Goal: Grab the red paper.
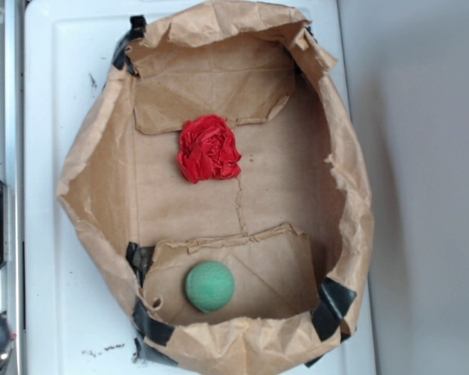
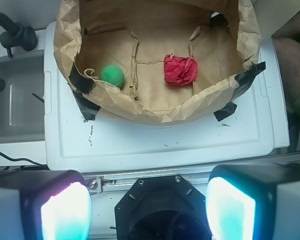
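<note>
The red paper [image 1: 209, 148] [image 2: 180, 70] is a crumpled wad lying on the floor of an opened brown paper bag [image 1: 94, 148] [image 2: 155, 112]. A green ball [image 1: 209, 287] [image 2: 112, 75] rests in the same bag, well apart from the wad. My gripper [image 2: 147, 207] is open, its two glowing pads [image 2: 65, 212] far apart with nothing between them. It hangs over the robot's base, well short of the bag, and does not show in the exterior view.
The bag is taped with black tape [image 1: 334, 306] onto a white tray [image 1: 43, 234] [image 2: 155, 145]. Its crumpled walls stand up all around the floor. A grey sink-like basin [image 2: 15, 100] lies left of the tray in the wrist view. The black robot base [image 2: 157, 210] sits below the gripper.
</note>
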`<move>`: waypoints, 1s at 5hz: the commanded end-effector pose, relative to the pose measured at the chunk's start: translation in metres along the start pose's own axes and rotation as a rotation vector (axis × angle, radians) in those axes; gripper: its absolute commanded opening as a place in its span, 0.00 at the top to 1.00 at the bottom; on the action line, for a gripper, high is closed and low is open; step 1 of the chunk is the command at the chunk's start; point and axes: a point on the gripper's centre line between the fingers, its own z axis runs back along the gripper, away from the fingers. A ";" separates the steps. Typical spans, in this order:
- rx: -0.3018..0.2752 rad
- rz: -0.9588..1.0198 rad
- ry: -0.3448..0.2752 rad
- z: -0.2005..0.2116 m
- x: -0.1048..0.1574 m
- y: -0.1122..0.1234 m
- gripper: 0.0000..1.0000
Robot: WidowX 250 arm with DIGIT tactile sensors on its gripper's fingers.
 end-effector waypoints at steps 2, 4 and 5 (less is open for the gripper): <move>0.037 0.043 0.004 -0.024 0.039 0.013 0.00; 0.082 0.074 0.057 -0.048 0.128 0.063 0.00; 0.082 0.074 0.057 -0.048 0.128 0.063 0.00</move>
